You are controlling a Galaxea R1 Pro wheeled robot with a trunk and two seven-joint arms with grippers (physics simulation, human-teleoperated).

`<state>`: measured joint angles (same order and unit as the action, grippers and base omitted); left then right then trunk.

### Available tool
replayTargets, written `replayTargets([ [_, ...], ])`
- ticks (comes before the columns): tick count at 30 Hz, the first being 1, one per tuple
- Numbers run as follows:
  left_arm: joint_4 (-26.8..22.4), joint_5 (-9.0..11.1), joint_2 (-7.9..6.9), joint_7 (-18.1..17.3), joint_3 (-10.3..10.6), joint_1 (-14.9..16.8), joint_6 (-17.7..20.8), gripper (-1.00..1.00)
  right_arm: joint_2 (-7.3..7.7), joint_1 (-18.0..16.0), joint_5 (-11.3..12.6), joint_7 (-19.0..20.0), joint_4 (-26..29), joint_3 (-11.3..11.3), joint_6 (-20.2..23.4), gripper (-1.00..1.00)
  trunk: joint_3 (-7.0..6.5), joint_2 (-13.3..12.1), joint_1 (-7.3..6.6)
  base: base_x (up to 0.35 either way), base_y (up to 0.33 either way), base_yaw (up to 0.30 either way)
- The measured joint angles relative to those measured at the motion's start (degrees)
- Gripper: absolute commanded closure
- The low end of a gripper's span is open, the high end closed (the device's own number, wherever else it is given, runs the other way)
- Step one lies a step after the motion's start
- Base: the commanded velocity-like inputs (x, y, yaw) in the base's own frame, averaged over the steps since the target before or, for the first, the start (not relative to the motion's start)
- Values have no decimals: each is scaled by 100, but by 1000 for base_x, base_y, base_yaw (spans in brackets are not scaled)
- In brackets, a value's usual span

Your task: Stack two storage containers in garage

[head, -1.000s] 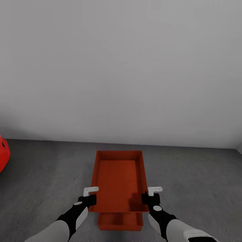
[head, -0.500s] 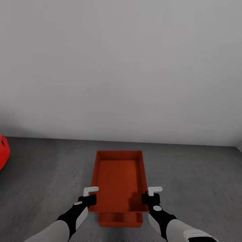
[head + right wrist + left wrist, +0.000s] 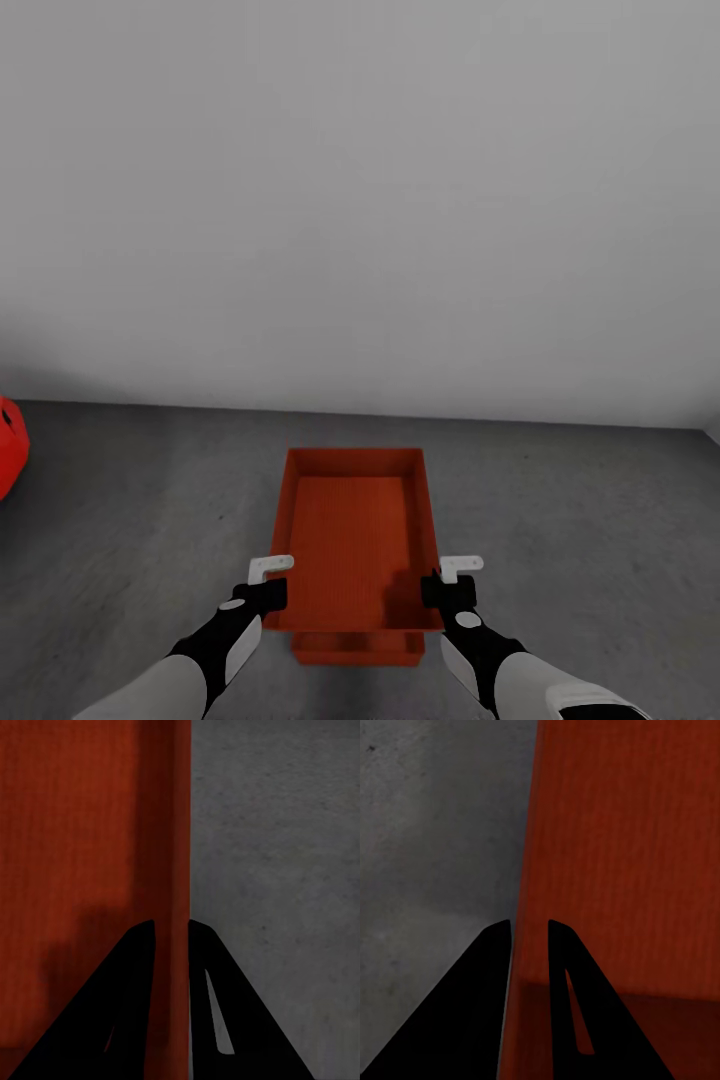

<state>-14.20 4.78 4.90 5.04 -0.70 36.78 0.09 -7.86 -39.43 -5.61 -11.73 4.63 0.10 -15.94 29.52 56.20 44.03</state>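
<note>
The upper storage container (image 3: 355, 535), an orange-red bin with no lid, is held in the air between the two arms, above the dark grey floor (image 3: 560, 520) of the garage. Its long side points away from the robot, toward the pale grey wall (image 3: 360, 200). Under its near end a small part of the second storage container (image 3: 356, 648) shows; it is lower and mostly covered by the held one, and I cannot tell if the two touch.

The left gripper (image 3: 268, 585) is closed on the left wall of the upper container near its close corner. In the left wrist view the two dark fingers (image 3: 487, 1005) stand on both sides of the thin orange wall (image 3: 526, 907). The right gripper (image 3: 450, 582) grips the right wall in the same way; in the right wrist view its fingers (image 3: 135, 1005) pinch the wall edge (image 3: 180, 832), with the grey floor on the outer side.

At the far left edge of the head view, a part of a red object (image 3: 8, 445) stands on the floor, well apart from the containers.
</note>
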Motion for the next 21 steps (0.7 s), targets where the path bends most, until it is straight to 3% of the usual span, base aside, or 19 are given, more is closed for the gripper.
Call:
replayTargets([
  [21,-8,9,-6,-4,18,0,-37,100,-4,1,10,-9,1,12,-47,100,115,0,0,0,0,0],
])
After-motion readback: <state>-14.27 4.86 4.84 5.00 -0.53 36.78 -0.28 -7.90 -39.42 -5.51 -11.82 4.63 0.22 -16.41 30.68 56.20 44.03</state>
